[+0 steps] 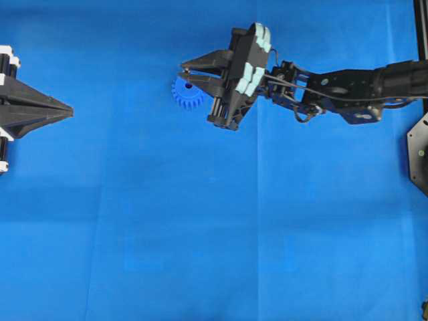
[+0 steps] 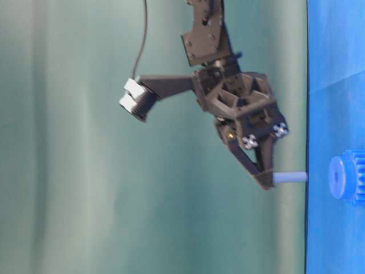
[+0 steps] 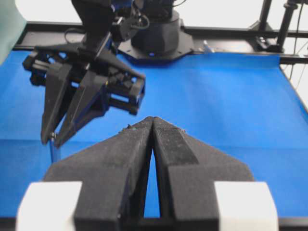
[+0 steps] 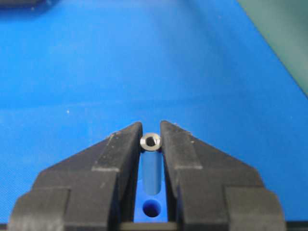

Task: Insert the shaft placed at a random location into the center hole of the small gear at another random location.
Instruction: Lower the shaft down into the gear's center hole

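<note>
Metal pin, so the shaft (image 4: 150, 141) is stiff and won't bend, but it's tiny, smooth and round, meaning it could easily roll or tilt between flat pads if the squeeze loosens. Right now the right gripper (image 4: 151, 144) is clamped on its upper end, pin hanging straight down from the tips, which looks like the sensible place to hold it since the lower end stays free to enter. In the side view it hangs above the cloth, right over the small gear (image 2: 348, 177), not yet in. From the wrist view the center hole (image 4: 152, 210) shows right under the pin. Plastic gear is light, so a crooked push might just shove it. Left gripper (image 3: 153, 126) sits pressed together, holding nothing, well apart.
</note>
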